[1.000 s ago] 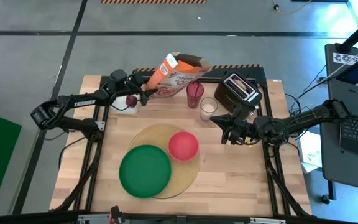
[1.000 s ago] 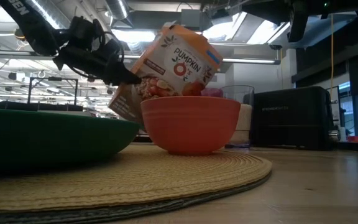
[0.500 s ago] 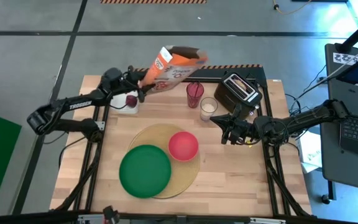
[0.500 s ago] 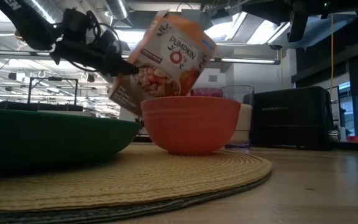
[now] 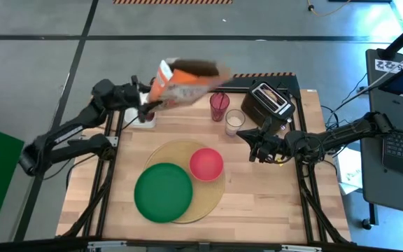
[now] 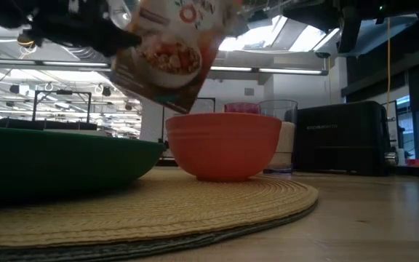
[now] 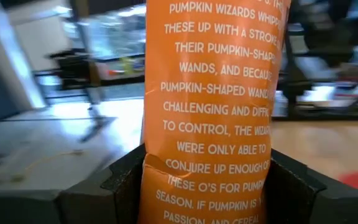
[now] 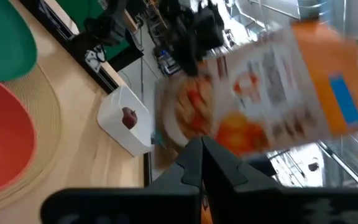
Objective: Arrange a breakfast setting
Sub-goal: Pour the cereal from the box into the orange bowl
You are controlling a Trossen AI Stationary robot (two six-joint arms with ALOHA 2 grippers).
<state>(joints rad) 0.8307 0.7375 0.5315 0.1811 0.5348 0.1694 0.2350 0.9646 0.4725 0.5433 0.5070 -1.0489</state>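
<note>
Left gripper (image 5: 147, 106) clamps the tilted orange cardboard cereal box (image 5: 184, 82) by its lower end, high over the table's far edge, well short of the small red bowl (image 5: 206, 164) on the round tan placemat (image 5: 212, 197); open top risks spilling cereal early, or box slipping

The table (image 5: 257, 189) is pale bare wood with a visible grain, matt. At the lower centre of the high view the round placemat (image 5: 212, 196) looks woven, a coarse ribbed straw-like weave in the low view. On it the green plate (image 5: 163, 192) and the red bowl (image 5: 206, 164) are smooth with a soft sheen, like glazed ceramic or plastic. The cereal box (image 5: 184, 82), upper centre, is printed cardboard, slightly glossy. The toaster (image 5: 271, 99) is black with a shiny top. The tumbler (image 5: 220, 105) is clear tinted plastic or glass. The arms are matt dark
</note>
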